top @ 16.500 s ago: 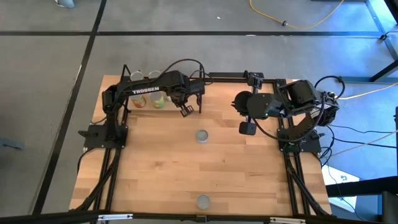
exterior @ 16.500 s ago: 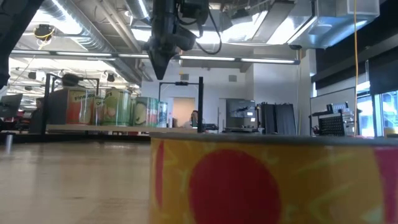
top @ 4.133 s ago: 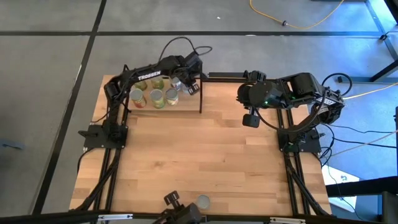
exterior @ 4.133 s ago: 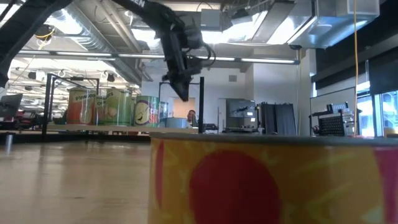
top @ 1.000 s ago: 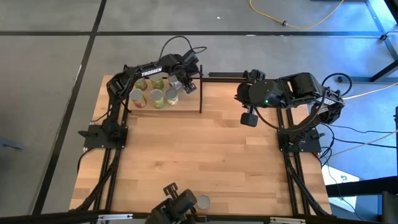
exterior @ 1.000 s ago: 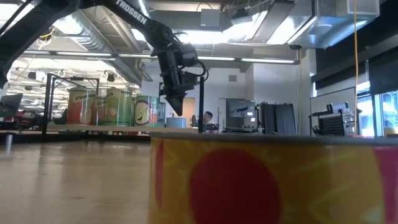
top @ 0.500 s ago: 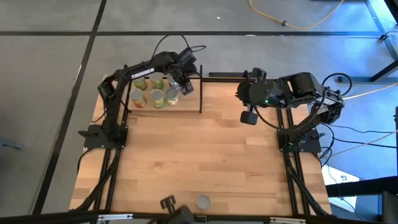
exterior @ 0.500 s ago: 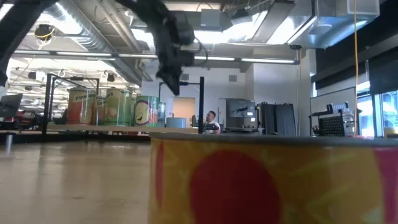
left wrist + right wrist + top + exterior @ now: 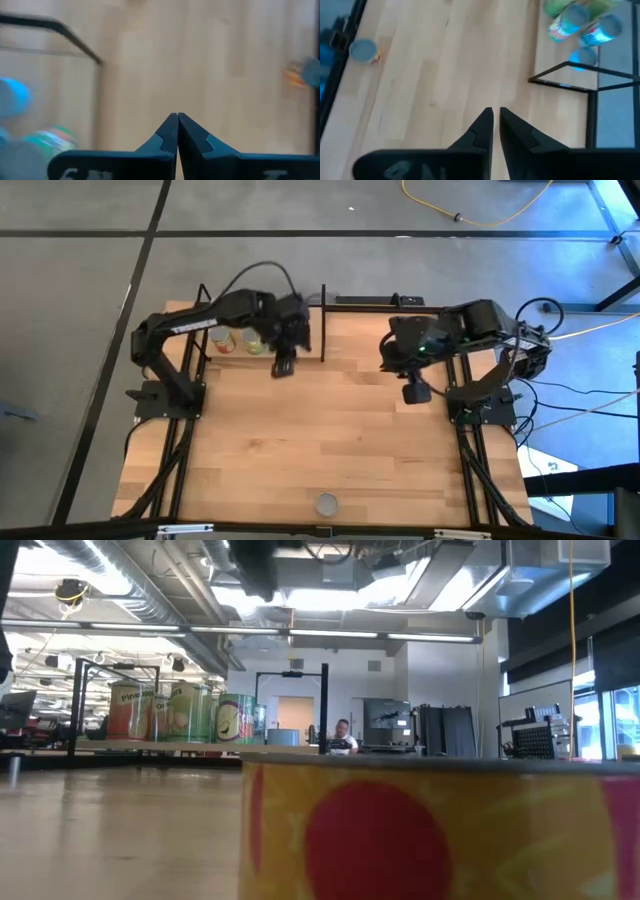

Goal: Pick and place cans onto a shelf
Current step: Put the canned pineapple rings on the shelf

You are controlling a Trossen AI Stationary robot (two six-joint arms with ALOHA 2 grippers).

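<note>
The shelf [image 9: 323,330] stands at the table's far left, and several cans [image 9: 222,340] stand upright on its board; the low view shows them in a row [image 9: 185,712]. One more can [image 9: 326,503] stands alone by the near edge and fills the low view's foreground [image 9: 440,830]. My left gripper [image 9: 283,366] hangs shut and empty above the tabletop, just in front of the shelf [image 9: 177,117]. My right gripper [image 9: 415,392] hovers shut and empty over the table's right half [image 9: 495,111].
Bare wooden tabletop [image 9: 330,440] lies between the shelf and the lone can. The shelf's thin black posts [image 9: 570,82] rise near my left arm. Black frame rails [image 9: 470,470] run along the table's left and right sides.
My left gripper has drawn back from over the shelf's cans toward the near edge and risen, leaving the low view at its top; it stays shut and empty. My right gripper has turned at the wrist, its fingers swinging a little toward the near edge.
</note>
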